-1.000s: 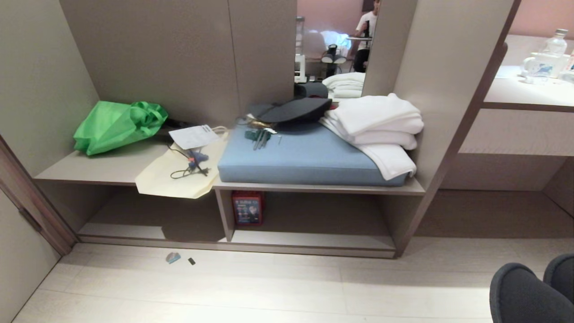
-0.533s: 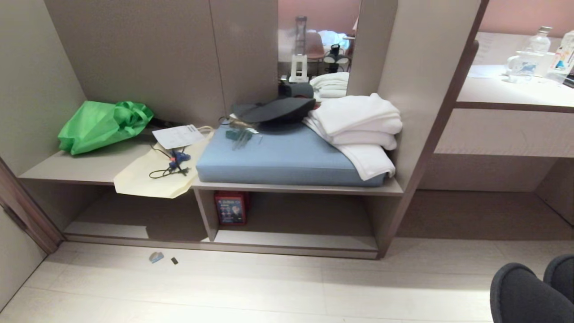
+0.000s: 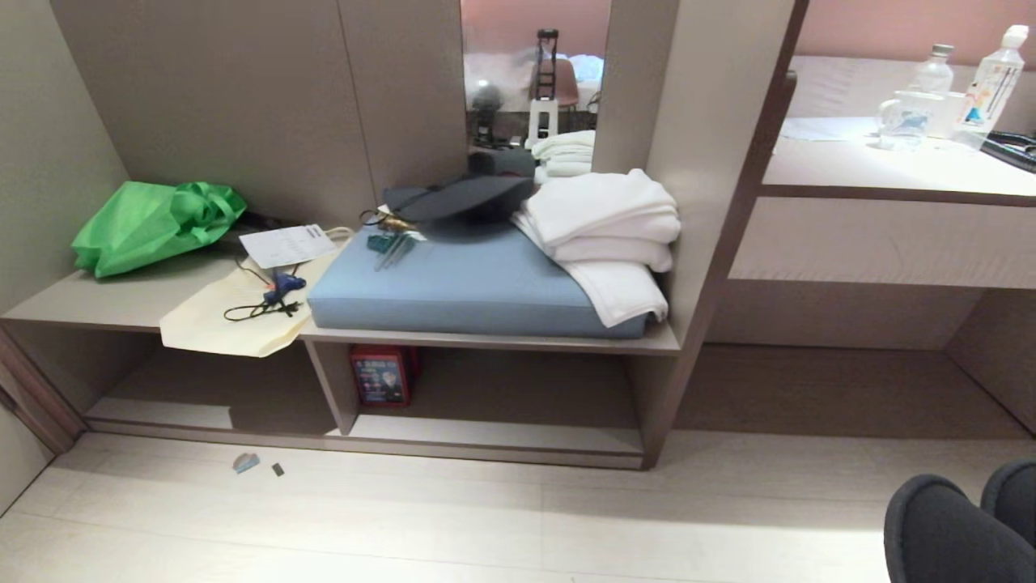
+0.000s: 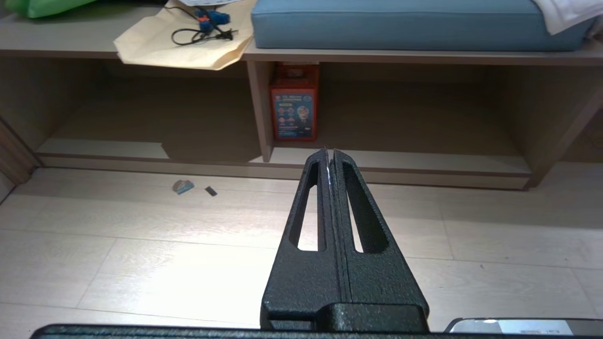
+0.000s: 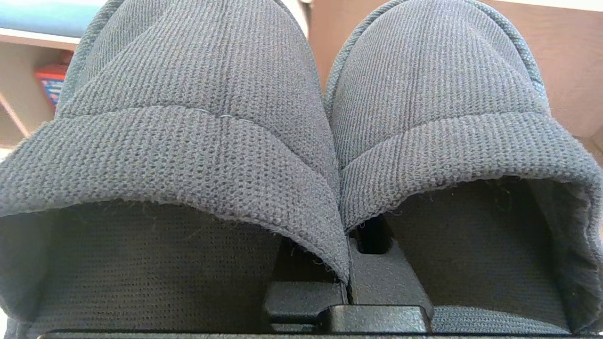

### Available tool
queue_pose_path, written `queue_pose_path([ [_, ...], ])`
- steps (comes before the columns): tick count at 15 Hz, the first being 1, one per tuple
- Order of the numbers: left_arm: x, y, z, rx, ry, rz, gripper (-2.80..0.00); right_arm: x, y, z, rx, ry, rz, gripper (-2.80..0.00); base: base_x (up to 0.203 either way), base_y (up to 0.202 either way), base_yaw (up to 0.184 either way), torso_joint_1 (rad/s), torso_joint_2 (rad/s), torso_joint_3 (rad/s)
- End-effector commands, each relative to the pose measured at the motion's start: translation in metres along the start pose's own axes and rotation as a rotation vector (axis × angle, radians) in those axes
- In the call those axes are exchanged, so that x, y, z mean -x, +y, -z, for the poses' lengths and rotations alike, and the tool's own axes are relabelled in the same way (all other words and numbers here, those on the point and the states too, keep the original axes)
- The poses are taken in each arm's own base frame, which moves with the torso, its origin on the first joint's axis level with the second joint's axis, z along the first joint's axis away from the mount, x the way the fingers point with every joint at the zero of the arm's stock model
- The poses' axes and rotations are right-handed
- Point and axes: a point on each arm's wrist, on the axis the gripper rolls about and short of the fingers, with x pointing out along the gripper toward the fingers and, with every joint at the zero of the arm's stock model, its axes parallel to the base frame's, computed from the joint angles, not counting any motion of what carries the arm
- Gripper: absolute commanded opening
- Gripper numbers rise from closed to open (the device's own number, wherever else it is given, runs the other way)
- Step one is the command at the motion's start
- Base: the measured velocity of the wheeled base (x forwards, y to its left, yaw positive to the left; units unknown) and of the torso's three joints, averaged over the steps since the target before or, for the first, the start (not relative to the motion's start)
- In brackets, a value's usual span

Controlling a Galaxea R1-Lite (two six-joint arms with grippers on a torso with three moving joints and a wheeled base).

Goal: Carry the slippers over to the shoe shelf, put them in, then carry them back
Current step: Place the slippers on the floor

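Together, the slippers (image 5: 301,122) show dark grey knit, toes rounded

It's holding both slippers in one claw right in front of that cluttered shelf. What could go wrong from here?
1. The right gripper pinches only the slippers' adjoining inner walls, so one might slip out.
2. The red box stands in the shoe shelf beside the divider and may get knocked.
3. The cream bag overhangs the left opening and could snag.
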Motion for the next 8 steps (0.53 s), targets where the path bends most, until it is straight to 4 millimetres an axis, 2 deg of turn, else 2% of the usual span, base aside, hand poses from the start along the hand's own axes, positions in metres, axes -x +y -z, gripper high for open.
queue_pose_path([
  [1,0.0000,0.0000,0.0000,0.001,-0.001,-0.001,-2.80,0.0000,0.0000,0.0000,0.001,0.000,-0.001,-2.80,0.000,-0.199,-0.001,0.002,0.00,0.002],
  [8,0.0000,0.0000,0.0000,0.001,-0.001,0.001,-2.80,-0.0001,0.0000,0.0000,0.000,0.002,-0.001,-2.80,0.000,-0.197,0.001,0.002,0.00,0.003],
])
